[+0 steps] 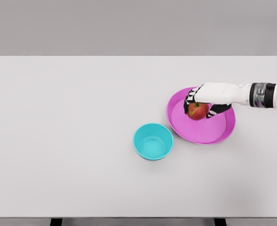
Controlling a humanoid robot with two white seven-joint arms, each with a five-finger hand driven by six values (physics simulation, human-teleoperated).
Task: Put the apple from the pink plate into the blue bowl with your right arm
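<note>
- worktop (72, 141): matt, smooth, pale grey
- pink plate (200, 134): smooth, plastic-looking, slight sheen
- blue bowl (153, 141): smooth, plastic-looking
- apple (198, 111): smooth red-yellow skin
- right hand (205, 100): glossy white shell

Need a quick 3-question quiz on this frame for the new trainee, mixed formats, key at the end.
1. True or false: the apple already lies in the blue bowl.
2. Which hand is at the apple? A) left B) right C) both
3. Fill in: seen from the head camera, the bowl stands to the lower ____ of the pink plate.

Key
1. False. The apple is over the pink plate, with the right hand closed around it; whether it has lifted off the plate cannot be told. The bowl holds nothing.
2. B. The arm comes in from the right edge; no left arm shows.
3. Left, apart from the plate's rim.
</note>
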